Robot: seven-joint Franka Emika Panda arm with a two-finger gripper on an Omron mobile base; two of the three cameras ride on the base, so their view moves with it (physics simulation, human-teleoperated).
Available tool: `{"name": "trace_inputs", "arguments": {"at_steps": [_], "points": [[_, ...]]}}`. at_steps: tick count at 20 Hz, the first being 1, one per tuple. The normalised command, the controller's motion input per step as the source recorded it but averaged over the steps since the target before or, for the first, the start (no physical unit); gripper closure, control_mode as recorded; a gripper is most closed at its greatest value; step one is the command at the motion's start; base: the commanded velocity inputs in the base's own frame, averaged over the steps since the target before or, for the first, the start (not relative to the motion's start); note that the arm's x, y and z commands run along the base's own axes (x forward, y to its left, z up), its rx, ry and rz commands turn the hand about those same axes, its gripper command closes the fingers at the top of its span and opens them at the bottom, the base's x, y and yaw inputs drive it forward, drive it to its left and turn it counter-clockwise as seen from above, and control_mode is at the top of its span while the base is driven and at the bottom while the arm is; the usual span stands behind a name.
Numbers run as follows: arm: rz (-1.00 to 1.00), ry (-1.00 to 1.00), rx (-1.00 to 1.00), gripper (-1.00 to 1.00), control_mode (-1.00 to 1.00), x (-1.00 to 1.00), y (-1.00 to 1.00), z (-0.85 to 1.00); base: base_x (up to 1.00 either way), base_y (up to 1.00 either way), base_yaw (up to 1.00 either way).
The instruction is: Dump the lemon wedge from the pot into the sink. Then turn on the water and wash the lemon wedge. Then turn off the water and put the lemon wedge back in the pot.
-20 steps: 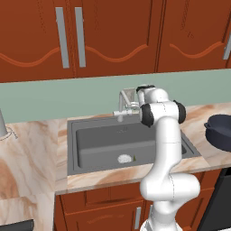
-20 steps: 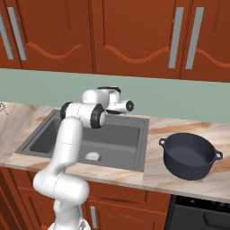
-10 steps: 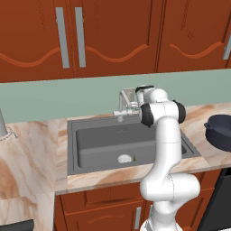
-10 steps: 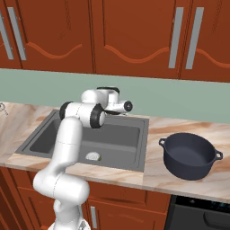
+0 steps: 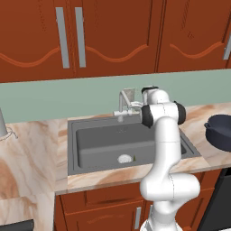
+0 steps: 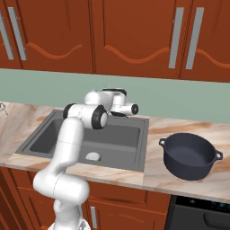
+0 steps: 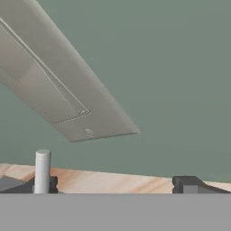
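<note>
the lemon wedge (image 5: 134, 158) is a tiny yellowish-green sliver on the floor of the sink (image 5: 90, 140), just beside the round silver-white drain (image 5: 124, 159), on the side nearer the arm. from the right base view the same drain (image 6: 93, 156) shows pale on the basin floor, just right of the arm, and the wedge is a small green speck at the drain's right edge. no water is visible in the basin.

the pot (image 6: 191, 155) stands upright on the marble counter (image 6: 161, 177) to the right of the sink (image 6: 121, 139), well apart from the wedge; its dark interior looks empty. in the left base view, part of the pot (image 5: 219, 131) shows at the right edge.

the faucet (image 5: 124, 104) rises at the back rim of the sink, against the green backsplash (image 5: 54, 97). the gripper (image 5: 135, 107) is up at the faucet, held level above the basin's back edge. in the hand view, the two dark fingertips (image 7: 187, 184) stand wide apart with nothing between them, facing the green wall; a small pale upright rod (image 7: 42, 171) stands by the left tip, and a broad pale slab (image 7: 54, 85) slants across above.
</note>
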Motion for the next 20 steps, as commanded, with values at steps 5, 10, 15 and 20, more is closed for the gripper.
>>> {"name": "trace_inputs", "arguments": {"at_steps": [5, 10, 15, 20], "points": [[-0.02, 0.0, 0.02, -1.0, -1.0, 0.0, -0.55, -0.18, 0.0, 0.0, 0.0], [0.0, 0.0, 0.01, -1.0, -1.0, 0.0, -0.02, 0.0, 0.0, 0.0, 0.0], [0.0, 0.0, 0.0, -1.0, -1.0, 0.0, 0.0, 0.0, 0.0, 0.0, 0.0], [0.0, 0.0, 0.0, -1.0, -1.0, 0.0, 0.0, 0.0, 0.0, 0.0, 0.0]]}}
